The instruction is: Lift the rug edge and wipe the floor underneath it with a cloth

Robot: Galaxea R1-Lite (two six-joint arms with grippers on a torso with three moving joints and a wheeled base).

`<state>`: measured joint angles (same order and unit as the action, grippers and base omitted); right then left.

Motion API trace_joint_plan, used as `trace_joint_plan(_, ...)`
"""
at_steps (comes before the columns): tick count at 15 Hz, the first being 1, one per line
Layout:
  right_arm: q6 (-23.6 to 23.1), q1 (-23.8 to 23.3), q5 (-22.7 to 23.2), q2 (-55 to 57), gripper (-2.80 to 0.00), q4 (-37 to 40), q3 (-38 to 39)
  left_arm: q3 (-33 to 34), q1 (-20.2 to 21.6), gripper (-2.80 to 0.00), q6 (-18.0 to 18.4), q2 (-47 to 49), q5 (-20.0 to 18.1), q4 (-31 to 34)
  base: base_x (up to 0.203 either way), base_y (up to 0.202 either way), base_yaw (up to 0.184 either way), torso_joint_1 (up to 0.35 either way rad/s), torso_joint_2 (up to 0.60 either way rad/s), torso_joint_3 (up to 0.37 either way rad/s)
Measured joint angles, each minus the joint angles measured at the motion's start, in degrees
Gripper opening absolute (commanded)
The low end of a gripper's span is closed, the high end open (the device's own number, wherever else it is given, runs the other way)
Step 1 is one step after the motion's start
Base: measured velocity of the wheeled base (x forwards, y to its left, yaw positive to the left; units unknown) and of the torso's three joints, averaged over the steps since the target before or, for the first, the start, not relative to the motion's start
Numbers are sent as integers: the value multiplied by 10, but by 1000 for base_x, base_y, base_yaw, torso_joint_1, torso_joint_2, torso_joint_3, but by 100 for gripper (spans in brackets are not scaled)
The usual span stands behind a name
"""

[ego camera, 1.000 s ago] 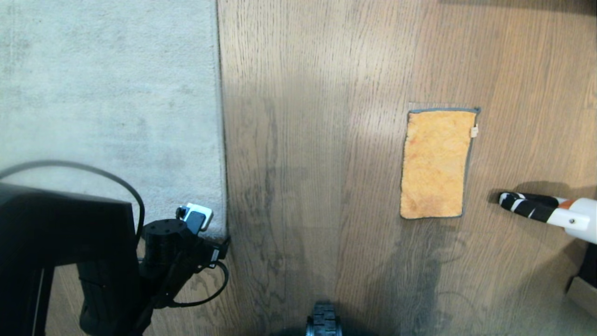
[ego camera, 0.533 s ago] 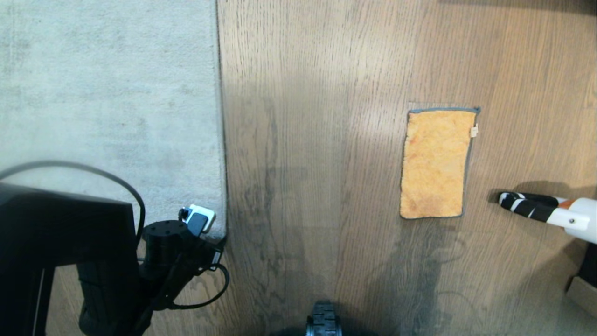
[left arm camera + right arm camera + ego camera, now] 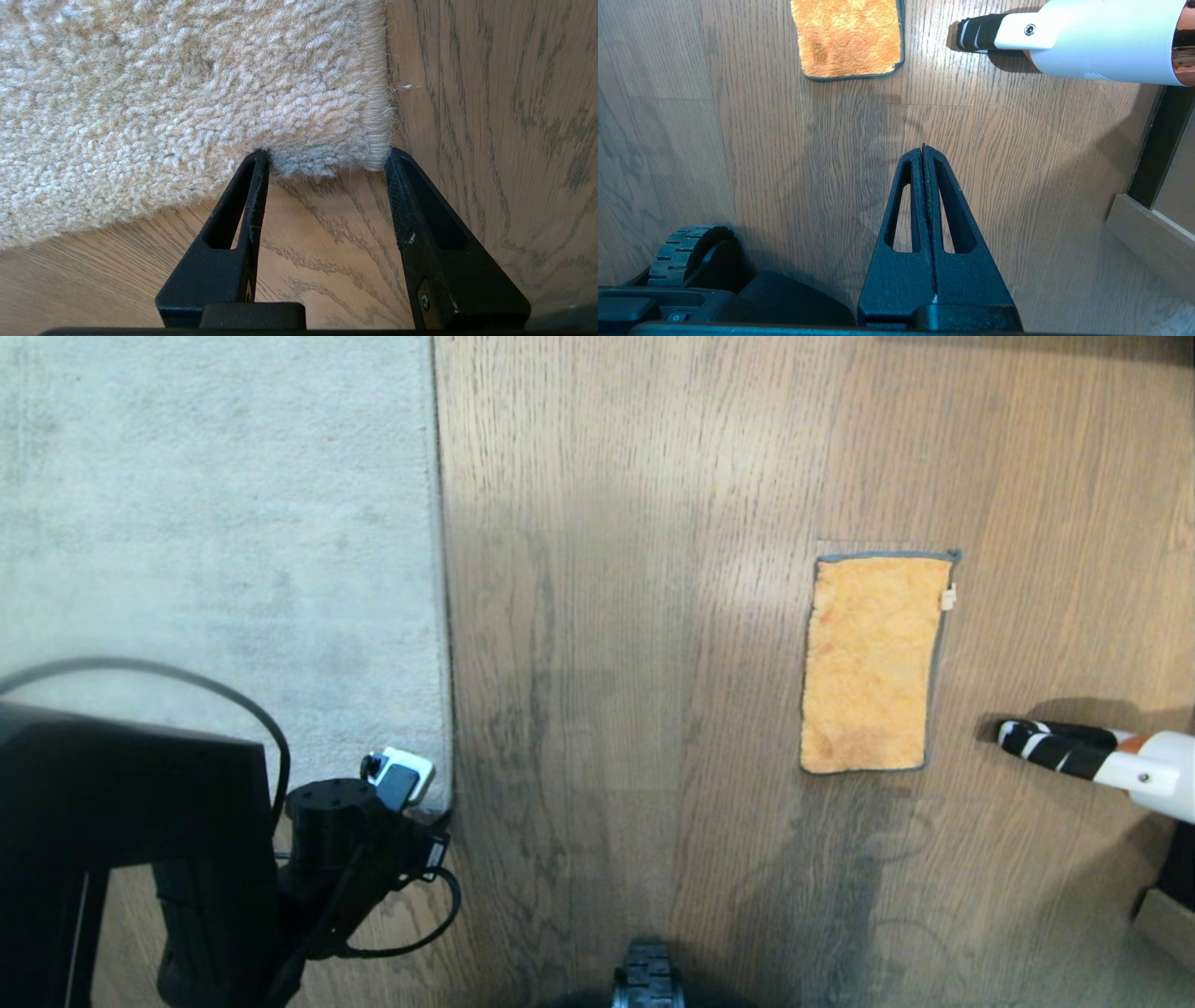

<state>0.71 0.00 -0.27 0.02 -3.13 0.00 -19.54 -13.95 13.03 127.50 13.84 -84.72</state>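
The pale rug (image 3: 233, 523) covers the left of the head view, and its straight rug edge (image 3: 446, 616) runs down to a square corner (image 3: 345, 140). My left arm (image 3: 345, 840) reaches down at that corner. My left gripper (image 3: 327, 154) has the corner between its fingertips: one presses into the pile on the near border, the other bears against the side border. The corner lies flat on the brown wood floor (image 3: 635, 663). The orange cloth (image 3: 873, 663) (image 3: 847, 37) lies flat on the floor to the right. My right gripper (image 3: 923, 148) hangs shut and empty above bare floor near the cloth.
A white tool with a black-and-white striped tip (image 3: 1102, 761) (image 3: 1087, 37) lies on the floor just right of the cloth. My base's wheel (image 3: 647, 975) shows at the bottom. A dark frame and pale skirting (image 3: 1148, 233) stand at the far right.
At the rug corner, the left gripper's fingers have drawn inward. The rug, the cloth and the right arm have not moved.
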Motion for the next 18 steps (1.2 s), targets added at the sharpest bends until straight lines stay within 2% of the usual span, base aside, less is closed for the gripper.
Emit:
trace_joint_plan(11, 0, 0, 0, 0, -280, 0, 0, 19, 20, -280, 9, -41, 4, -1, 0, 0, 0, 0, 0, 0)
trace_joint_plan(12, 0, 0, 0, 0, -280, 0, 0, 19, 25, -280, 9, -44, 16, -9, 0, 0, 0, 0, 0, 0)
trace_joint_plan(18, 0, 0, 0, 0, -280, 1, 0, 42, 27, -280, 8, -68, 7, -2, 0, 0, 0, 0, 0, 0)
